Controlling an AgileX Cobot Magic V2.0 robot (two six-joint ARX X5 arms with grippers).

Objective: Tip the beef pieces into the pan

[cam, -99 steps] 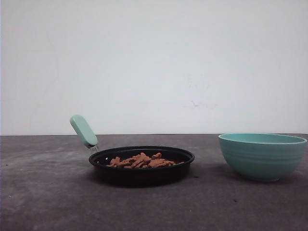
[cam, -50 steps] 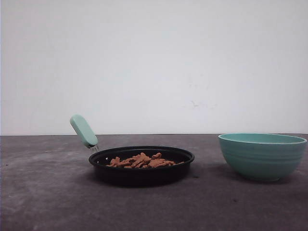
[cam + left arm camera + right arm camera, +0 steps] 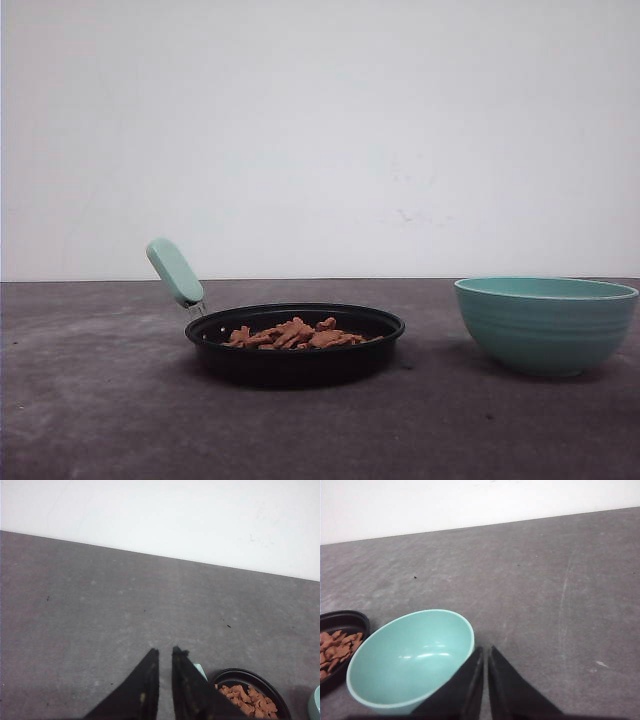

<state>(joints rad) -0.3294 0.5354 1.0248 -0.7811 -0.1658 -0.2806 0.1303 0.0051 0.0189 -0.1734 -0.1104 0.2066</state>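
The black pan (image 3: 290, 365) rests on the table left of centre, its mint-green handle (image 3: 174, 271) angled up to the left. Reddish-brown beef pieces (image 3: 295, 334) lie heaped inside it. In the left wrist view my left gripper (image 3: 165, 651) is shut with nothing between its fingers, hovering over bare table beside the pan (image 3: 250, 672) and its beef pieces (image 3: 247, 700). My right gripper (image 3: 485, 649) is shut and empty, close beside the teal bowl (image 3: 410, 655), whose inside shows no contents. The pan's rim (image 3: 345, 617) shows past the bowl.
The teal ribbed bowl (image 3: 546, 325) stands upright on the dark grey table (image 3: 100, 420) at the right. A white wall (image 3: 320, 130) closes off the back edge of the table.
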